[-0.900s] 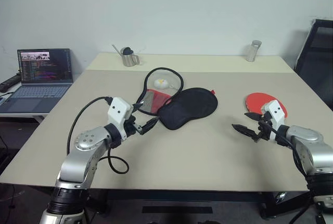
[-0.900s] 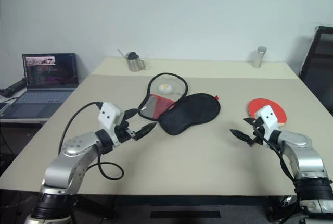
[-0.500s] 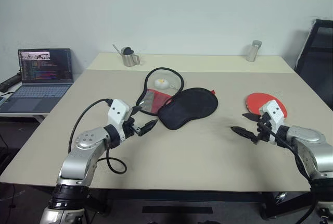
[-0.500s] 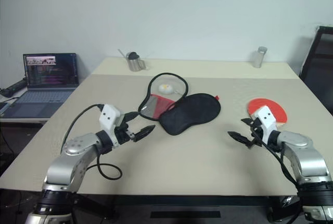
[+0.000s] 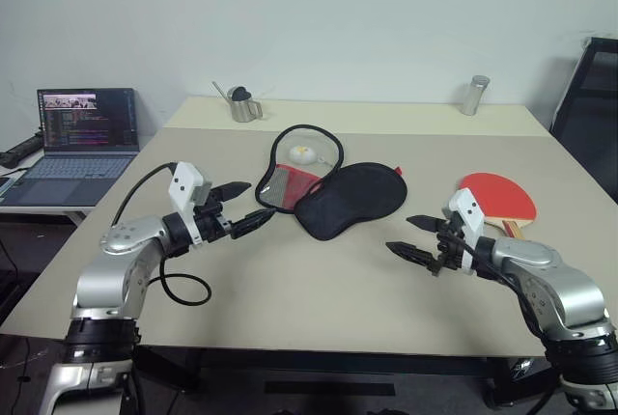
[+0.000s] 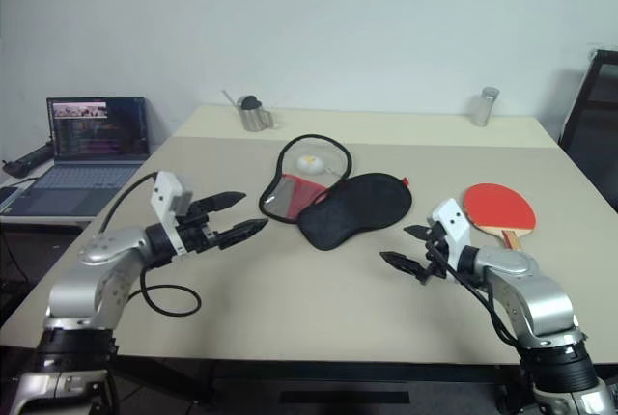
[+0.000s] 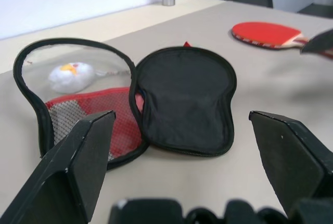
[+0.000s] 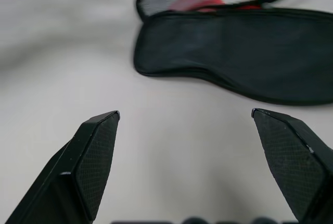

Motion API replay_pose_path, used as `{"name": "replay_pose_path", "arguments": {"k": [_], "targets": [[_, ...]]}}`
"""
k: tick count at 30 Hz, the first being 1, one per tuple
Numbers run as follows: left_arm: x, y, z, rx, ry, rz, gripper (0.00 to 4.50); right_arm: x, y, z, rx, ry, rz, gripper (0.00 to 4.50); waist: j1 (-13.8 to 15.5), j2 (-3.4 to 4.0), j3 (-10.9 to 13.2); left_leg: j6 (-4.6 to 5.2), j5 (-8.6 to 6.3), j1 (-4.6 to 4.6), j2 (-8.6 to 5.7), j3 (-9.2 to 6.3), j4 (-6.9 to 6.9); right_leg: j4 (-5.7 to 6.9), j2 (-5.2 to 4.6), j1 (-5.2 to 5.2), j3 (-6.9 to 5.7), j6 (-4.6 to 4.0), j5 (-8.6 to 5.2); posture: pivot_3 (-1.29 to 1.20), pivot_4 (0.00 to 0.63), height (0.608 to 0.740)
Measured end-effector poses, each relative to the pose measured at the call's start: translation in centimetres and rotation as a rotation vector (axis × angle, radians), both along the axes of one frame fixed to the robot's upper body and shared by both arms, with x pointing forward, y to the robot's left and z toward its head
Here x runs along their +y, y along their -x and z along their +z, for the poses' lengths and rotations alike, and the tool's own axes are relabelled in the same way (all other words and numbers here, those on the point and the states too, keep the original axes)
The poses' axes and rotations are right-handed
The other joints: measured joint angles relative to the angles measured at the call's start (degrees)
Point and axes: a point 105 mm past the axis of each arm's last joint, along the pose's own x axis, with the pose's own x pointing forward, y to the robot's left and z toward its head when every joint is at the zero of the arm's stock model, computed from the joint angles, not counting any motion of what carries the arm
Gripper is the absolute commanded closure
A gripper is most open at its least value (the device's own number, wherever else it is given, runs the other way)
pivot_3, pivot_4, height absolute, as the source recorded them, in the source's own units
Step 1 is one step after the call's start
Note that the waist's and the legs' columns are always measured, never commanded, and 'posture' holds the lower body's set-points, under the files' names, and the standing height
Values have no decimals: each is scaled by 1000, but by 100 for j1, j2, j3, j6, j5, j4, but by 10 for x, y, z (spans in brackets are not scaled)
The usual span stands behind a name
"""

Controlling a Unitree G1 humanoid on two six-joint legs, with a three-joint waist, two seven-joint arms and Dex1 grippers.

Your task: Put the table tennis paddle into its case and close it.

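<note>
Both claws are hovering wide open over the desk (image 5: 319, 290), gripping nothing, so the pickup is yet to come. The right claw (image 5: 417, 238) is sitting lower right of centre, pointing at the case (image 5: 333, 193); the paddle (image 5: 497, 196) is lying flat just behind it at the right of the frame. Best bet: move that claw on to the case's black half and grip there first. The left claw (image 5: 243, 205) is waiting centre-left, near the case's open flap, well placed to pin it. The case is lying unzipped mid-desk, black half spread, red mesh half folded back.
</note>
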Motion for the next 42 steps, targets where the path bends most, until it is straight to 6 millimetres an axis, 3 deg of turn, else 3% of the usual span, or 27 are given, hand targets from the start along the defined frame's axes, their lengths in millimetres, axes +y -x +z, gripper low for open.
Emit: {"name": "replay_pose_path", "arguments": {"k": [3,10,16,21,27,39,42], "targets": [[9,-3,-1,12,-14,6,0,6,-3,-4,24,-30,-27,22,-4,0,0,0,0,0,1,0,-3,2,0,-4,0,0,0,0,150,740],[21,-5,5,39,-41,-24,0,28,-36,-6,116,-98,-193,22,-48,0,0,0,0,-3,4,5,-9,10,2,-19,5,-2,1,0,150,740],[30,-13,10,41,-49,-7,0,76,-43,-20,304,-175,-225,22,-41,0,0,0,0,-9,2,6,-12,7,1,-26,8,-2,1,0,150,740],[32,-14,6,55,-60,-2,0,100,-40,-31,395,-204,-228,22,-39,0,0,0,0,-13,1,5,-12,5,1,-28,7,-2,1,0,150,740],[31,-14,7,54,-71,-7,0,108,-49,-41,414,-197,-262,22,-52,0,0,0,0,-10,2,5,-12,9,2,-29,6,-2,1,0,150,740],[31,-15,7,53,-84,-3,0,131,-72,-40,347,-218,-273,22,-61,0,0,0,0,-10,2,6,-12,12,2,-30,7,-2,1,0,150,740],[31,-15,7,52,-85,-2,0,138,-74,-41,327,-205,-275,653,-61,0,0,0,0,-10,2,6,-12,11,2,-31,6,-2,1,0,150,740]]}}
